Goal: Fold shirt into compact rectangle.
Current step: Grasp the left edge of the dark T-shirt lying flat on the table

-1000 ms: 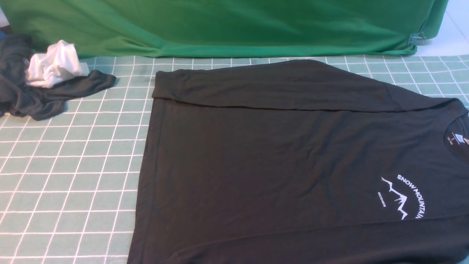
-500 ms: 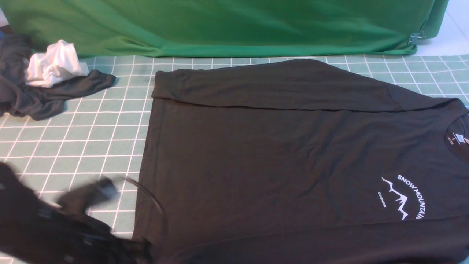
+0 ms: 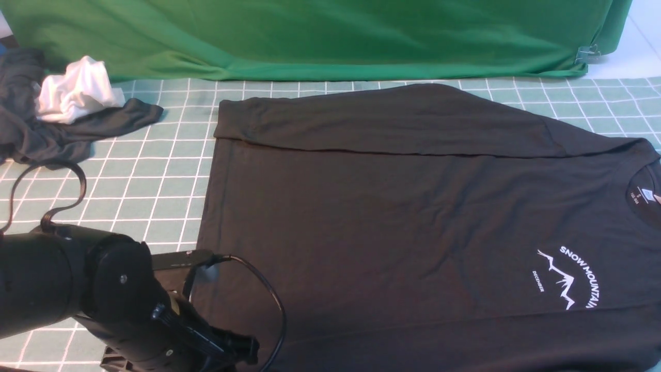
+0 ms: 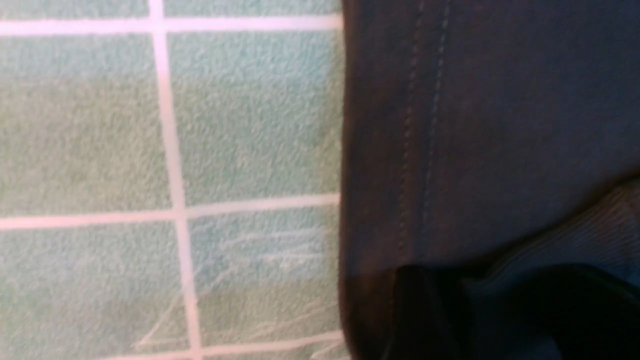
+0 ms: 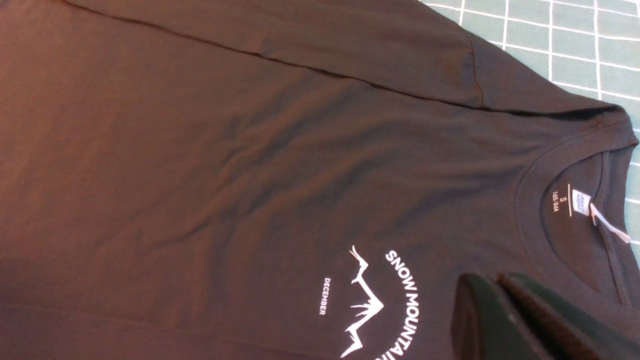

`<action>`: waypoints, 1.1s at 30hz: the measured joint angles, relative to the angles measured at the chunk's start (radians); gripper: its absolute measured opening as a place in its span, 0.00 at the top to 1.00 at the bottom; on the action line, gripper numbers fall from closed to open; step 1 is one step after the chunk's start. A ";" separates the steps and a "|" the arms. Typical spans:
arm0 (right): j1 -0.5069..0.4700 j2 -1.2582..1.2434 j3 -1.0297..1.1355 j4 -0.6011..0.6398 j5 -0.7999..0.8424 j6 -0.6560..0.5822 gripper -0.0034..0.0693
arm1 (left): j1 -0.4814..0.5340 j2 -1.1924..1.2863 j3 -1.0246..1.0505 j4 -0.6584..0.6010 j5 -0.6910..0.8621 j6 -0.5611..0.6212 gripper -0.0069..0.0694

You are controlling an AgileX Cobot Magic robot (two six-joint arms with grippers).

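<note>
The black long-sleeved shirt (image 3: 387, 222) lies flat and chest-up on the checked mat, its far sleeve folded across the body. Its white SNOW MOUNTAIN logo (image 3: 568, 279) and neck label (image 3: 643, 195) are at the right. My left arm (image 3: 119, 294) reaches over the shirt's near-left hem corner. In the left wrist view the left gripper (image 4: 480, 295) is open, its dark fingers low over the stitched hem (image 4: 420, 150) and a ribbed cuff (image 4: 590, 225). The right gripper (image 5: 492, 280) is shut and empty, hovering above the shirt (image 5: 200, 175) between logo (image 5: 380, 300) and collar label (image 5: 580, 202). It is outside the front view.
A smaller dark grey garment (image 3: 46, 139) with a white cloth (image 3: 77, 95) on it lies at the far left. A green cloth backdrop (image 3: 310, 36) closes off the back, with a metal clip (image 3: 586, 54) at its right. The arm's black cable (image 3: 273, 310) loops over the shirt's hem.
My left arm has come into view from the lower left and moved right, to the shirt's near-left hem corner. The shirt has not shifted.
</note>
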 joint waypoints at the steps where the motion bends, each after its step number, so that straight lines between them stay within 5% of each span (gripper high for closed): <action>1: 0.000 0.000 0.000 0.000 0.000 0.000 0.89 | 0.000 0.000 0.000 -0.004 -0.022 0.000 0.40; 11: 0.000 0.000 0.000 0.000 0.000 0.000 0.85 | 0.000 0.020 -0.005 -0.056 -0.012 0.031 0.51; 20: 0.000 0.000 0.000 0.000 0.000 0.000 0.83 | 0.000 0.032 -0.009 -0.069 -0.008 0.060 0.86; 33: 0.000 0.000 0.000 0.000 0.000 0.000 0.81 | 0.000 -0.104 -0.016 -0.067 0.037 0.050 0.89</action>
